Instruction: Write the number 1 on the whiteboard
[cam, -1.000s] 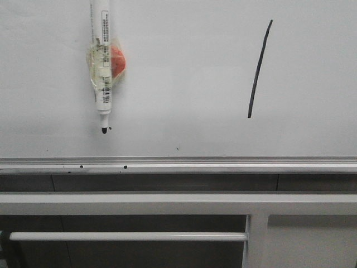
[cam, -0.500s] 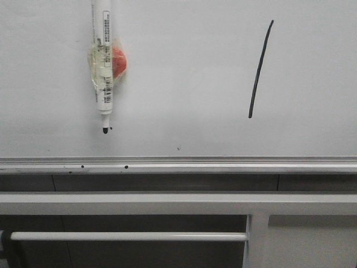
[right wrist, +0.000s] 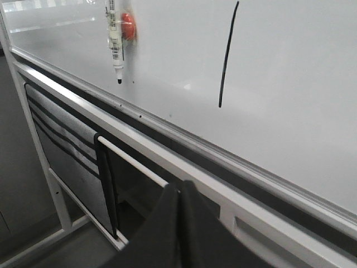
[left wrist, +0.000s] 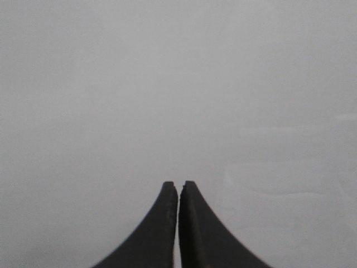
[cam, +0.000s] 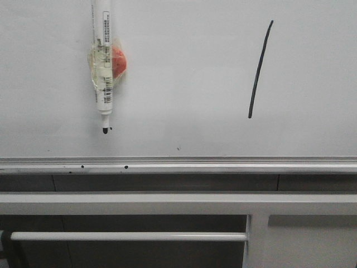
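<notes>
**Stroke on the board, pen parked, both hands empty**

Big picture first: whiteboard [cam: 184, 84] filling the front view, silver ledge [cam: 178, 163] along its bottom edge, pale frame bars below. On the board's right half, well above the ledge, the number 1 [cam: 260, 68]: one thin black line, slightly slanted and curved. Looks finished, so by the look of it nothing left but perhaps backing off. Well apart on the left, a marker pen [cam: 103, 61] stuck to the board tip down, beside an orange-red blob [cam: 118, 61] under clear tape.

Now the wrist views. Right hand [right wrist: 179, 192] clenched, gripping nothing, low by the frame; same stroke [right wrist: 228, 54] and pen [right wrist: 115, 42] seen at an angle, plus a grey fabric pocket [right wrist: 67, 151] under the rail, hidden from the front. Left hand [left wrist: 178, 187] clenched too, empty, facing plain grey surface only. Neither hand visible from the front.
</notes>
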Motion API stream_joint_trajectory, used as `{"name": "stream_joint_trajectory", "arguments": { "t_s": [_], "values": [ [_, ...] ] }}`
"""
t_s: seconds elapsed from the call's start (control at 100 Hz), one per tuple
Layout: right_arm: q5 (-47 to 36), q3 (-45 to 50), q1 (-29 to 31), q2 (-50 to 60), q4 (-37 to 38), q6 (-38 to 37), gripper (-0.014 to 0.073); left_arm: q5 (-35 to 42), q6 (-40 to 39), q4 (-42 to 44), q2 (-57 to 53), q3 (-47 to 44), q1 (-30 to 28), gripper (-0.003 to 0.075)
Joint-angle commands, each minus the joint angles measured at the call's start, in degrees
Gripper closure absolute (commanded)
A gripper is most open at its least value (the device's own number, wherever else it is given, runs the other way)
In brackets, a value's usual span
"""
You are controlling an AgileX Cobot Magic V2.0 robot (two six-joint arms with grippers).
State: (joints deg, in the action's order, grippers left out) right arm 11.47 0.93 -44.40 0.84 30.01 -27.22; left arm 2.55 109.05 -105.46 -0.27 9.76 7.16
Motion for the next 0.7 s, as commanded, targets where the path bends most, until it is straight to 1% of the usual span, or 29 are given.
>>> {"name": "stream_joint_trajectory", "arguments": {
  "t_s": [0.0,0.05,0.12,0.42,0.58,0.65,0.69],
  "values": [
    [-3.4,0.7,0.3,-0.9,0.4,0.0,0.0657,-8.3,-3.1,-1.4,-1.2,0.1,-3.4,0.0741],
    [-3.4,0.7,0.3,-0.9,0.4,0.0,0.0657,-9.2,-5.6,-1.4,-1.2,-0.5,-4.8,0.0741],
    [-3.4,0.7,0.3,-0.9,0.4,0.0,0.0657,-9.7,-7.2,-1.4,-1.2,-1.0,-5.7,0.0741],
    [-3.4,0.7,0.3,-0.9,0.4,0.0,0.0657,-8.9,-7.2,-1.0,-1.2,-1.0,-4.7,0.0741],
    [-3.4,0.7,0.3,-0.9,0.4,0.0,0.0657,-6.9,-4.4,-0.7,-1.2,-0.7,-4.7,0.0741],
    [-3.4,0.7,0.3,-0.9,0.4,0.0,0.0657,-6.0,-4.4,-0.7,-1.2,-0.7,-4.7,0.0741],
    [-3.4,0.7,0.3,-0.9,0.4,0.0,0.0657,-5.6,-5.9,0.8,-1.2,-0.7,-4.7,0.0741]
  ]
}}
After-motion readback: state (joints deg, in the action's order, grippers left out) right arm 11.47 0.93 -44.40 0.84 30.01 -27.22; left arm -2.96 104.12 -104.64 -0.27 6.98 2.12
